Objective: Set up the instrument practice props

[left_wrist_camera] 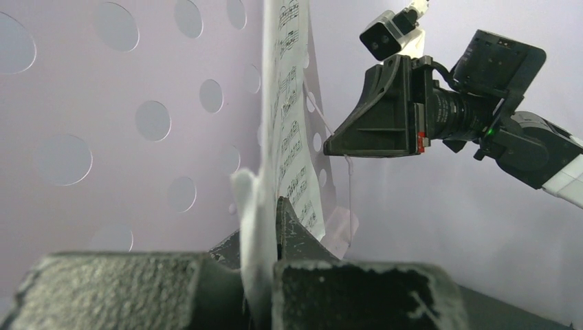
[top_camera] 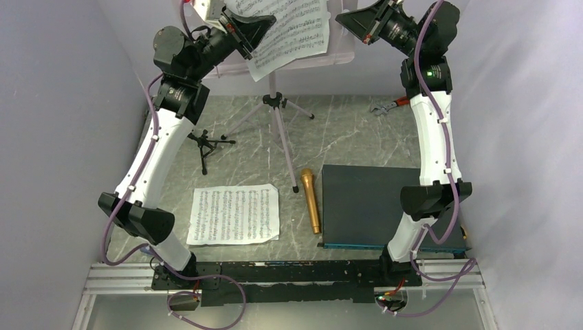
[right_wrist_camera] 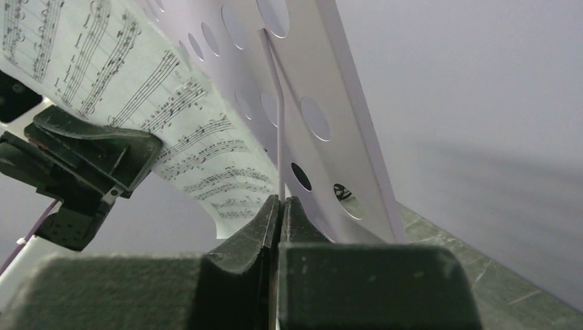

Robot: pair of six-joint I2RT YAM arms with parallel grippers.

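The pale perforated music stand (top_camera: 330, 60) stands on its silver tripod (top_camera: 275, 110) at the back centre. One sheet-music page (top_camera: 292, 31) lies against its panel. My left gripper (top_camera: 269, 24) is shut on that page's left edge, seen edge-on in the left wrist view (left_wrist_camera: 289, 137) between the fingers. My right gripper (top_camera: 339, 19) is shut on the stand's thin page-holder wire (right_wrist_camera: 277, 117) by the panel's right side (right_wrist_camera: 323, 82). A second page (top_camera: 234, 214), the gold microphone (top_camera: 311, 199) and the small black tripod mic stand (top_camera: 206, 143) lie on the table.
A dark flat board (top_camera: 375, 203) lies at the right front under my right arm. A red-handled wrench (top_camera: 386, 106) lies at the back right. Grey walls close in on both sides and behind the stand.
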